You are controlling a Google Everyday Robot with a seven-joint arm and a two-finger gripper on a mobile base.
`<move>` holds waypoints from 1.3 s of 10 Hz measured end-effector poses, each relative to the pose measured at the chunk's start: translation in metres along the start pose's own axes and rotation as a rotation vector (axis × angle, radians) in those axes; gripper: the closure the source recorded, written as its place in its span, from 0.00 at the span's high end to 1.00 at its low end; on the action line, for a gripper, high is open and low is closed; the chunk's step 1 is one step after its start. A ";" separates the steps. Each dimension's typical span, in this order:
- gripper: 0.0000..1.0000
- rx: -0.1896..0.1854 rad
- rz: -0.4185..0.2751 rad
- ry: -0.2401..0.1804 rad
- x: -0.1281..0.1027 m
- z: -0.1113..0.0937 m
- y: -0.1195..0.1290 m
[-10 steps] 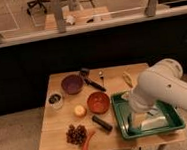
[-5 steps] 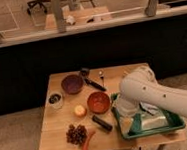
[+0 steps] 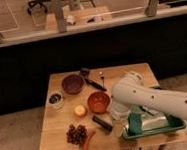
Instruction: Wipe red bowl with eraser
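Eraser [image 3: 102, 123], lying on the surface [image 3: 56, 143] just before the red bowl [image 3: 98, 102], is being neared by the gripper [image 3: 117, 119], swung over from the tray [image 3: 158, 131], its grip state not being discernible.

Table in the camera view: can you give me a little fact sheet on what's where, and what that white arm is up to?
red bowl: mid-table, upright
eraser: lying on the table in front of the red bowl, not in it
gripper: low over the table, just right of the eraser, next to the green tray
purple bowl: behind and left of the red bowl
wiping: not yet begun
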State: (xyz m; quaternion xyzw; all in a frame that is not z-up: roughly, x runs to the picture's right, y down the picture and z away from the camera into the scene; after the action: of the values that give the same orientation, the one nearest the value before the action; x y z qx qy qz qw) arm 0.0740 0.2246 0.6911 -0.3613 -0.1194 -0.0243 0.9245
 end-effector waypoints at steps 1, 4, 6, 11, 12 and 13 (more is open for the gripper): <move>0.80 -0.002 -0.001 -0.003 -0.002 0.005 -0.001; 0.80 -0.012 0.004 0.000 0.000 0.025 -0.004; 0.80 -0.017 0.002 0.002 0.001 0.035 -0.005; 0.80 -0.024 0.002 -0.004 0.005 0.068 -0.009; 0.80 -0.027 0.006 -0.003 0.005 0.076 -0.009; 0.80 -0.028 0.011 0.003 0.007 0.084 -0.009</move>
State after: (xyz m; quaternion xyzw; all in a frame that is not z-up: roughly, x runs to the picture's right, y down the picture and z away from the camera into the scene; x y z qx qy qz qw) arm 0.0626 0.2745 0.7586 -0.3750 -0.1159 -0.0215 0.9195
